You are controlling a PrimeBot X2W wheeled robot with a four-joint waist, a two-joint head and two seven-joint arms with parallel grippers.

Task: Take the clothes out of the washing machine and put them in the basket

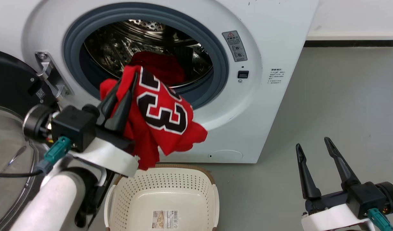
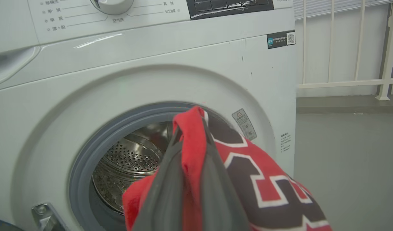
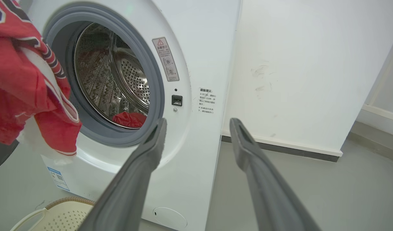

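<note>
Washing machine (image 1: pixel 273 48) stands white on the grey floor (image 1: pixel 344 96), its door (image 1: pixel 10 83) swung open to the left. Cream basket (image 1: pixel 171 181) sits just before it. Number 23 jersey (image 1: pixel 161 109) hangs outside the machine, above the basket, pinched between the closed fingers of the left gripper (image 1: pixel 127 78). Right gripper (image 1: pixel 312 142) is spread wide, empty, off to the right. Plain red garment (image 1: pixel 161 65) lies in the drum (image 1: pixel 119 48).

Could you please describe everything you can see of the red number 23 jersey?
The jersey is soft red fabric bearing a black, white-edged 23, with white trim at one hem. It hangs crumpled, pinched near its top between the left gripper's fingers, before the washing machine's open mouth and above the basket. Its lowest fold nears the basket's far rim; contact is unclear.
</note>
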